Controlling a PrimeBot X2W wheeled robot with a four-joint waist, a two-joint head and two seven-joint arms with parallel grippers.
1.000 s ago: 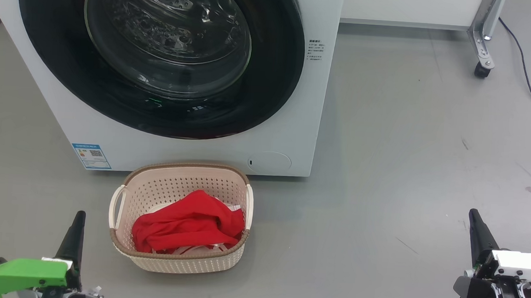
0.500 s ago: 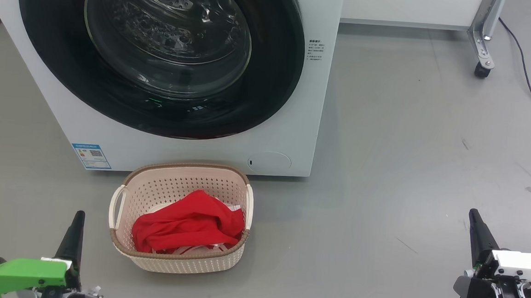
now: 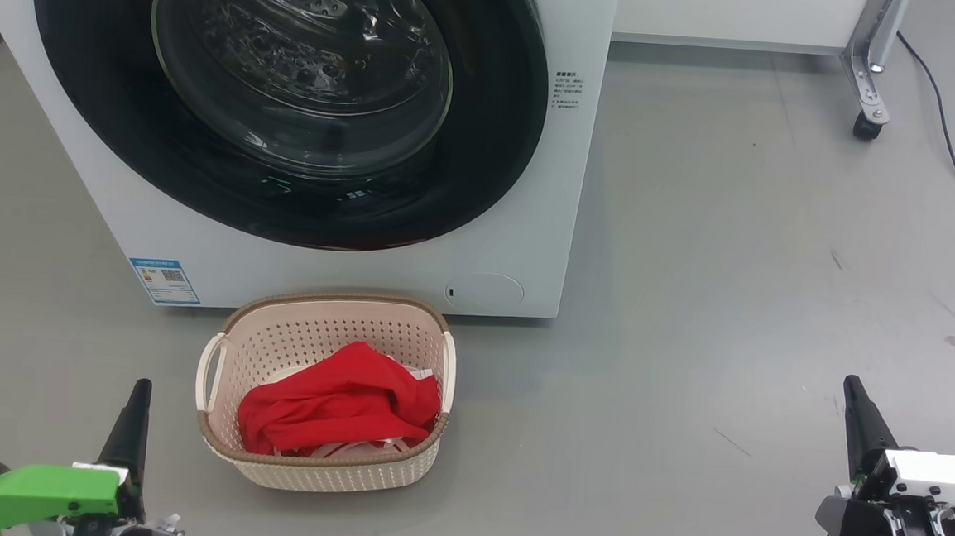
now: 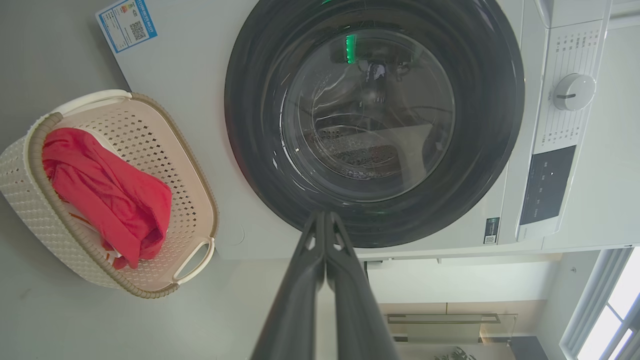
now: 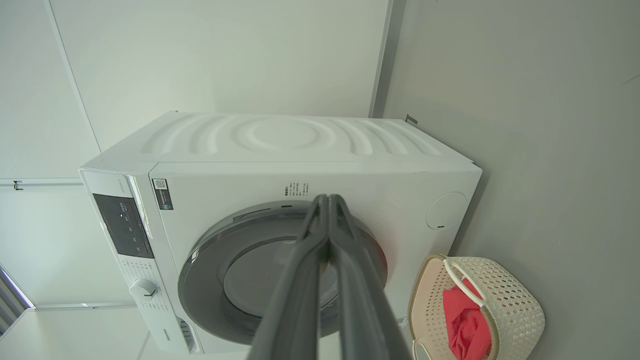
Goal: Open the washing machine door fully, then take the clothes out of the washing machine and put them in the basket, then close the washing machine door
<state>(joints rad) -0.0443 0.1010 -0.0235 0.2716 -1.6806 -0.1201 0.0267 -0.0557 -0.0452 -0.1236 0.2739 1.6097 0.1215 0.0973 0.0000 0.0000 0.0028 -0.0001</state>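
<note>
The white washing machine (image 3: 547, 222) stands ahead with its black-rimmed round door (image 3: 484, 161) shut flat against the front. On the floor before it sits the cream basket (image 3: 324, 466), holding the red clothes (image 3: 336, 404) with a bit of white striped cloth under them. My left gripper (image 3: 141, 387) is shut and empty at the lower left, left of the basket. My right gripper (image 3: 852, 384) is shut and empty at the lower right, far from the basket. In the left wrist view the door (image 4: 250, 150), the basket (image 4: 200, 200) and my shut left gripper (image 4: 324, 215) show. The right wrist view shows the machine (image 5: 280, 145), the basket (image 5: 520, 310) and my shut right gripper (image 5: 329, 198).
Grey floor (image 3: 734, 275) spreads to the right of the machine. A metal frame leg on a castor (image 3: 866, 126) and a dark cable (image 3: 949, 148) lie at the back right. The machine's control panel and dial (image 4: 572, 91) are in the left wrist view.
</note>
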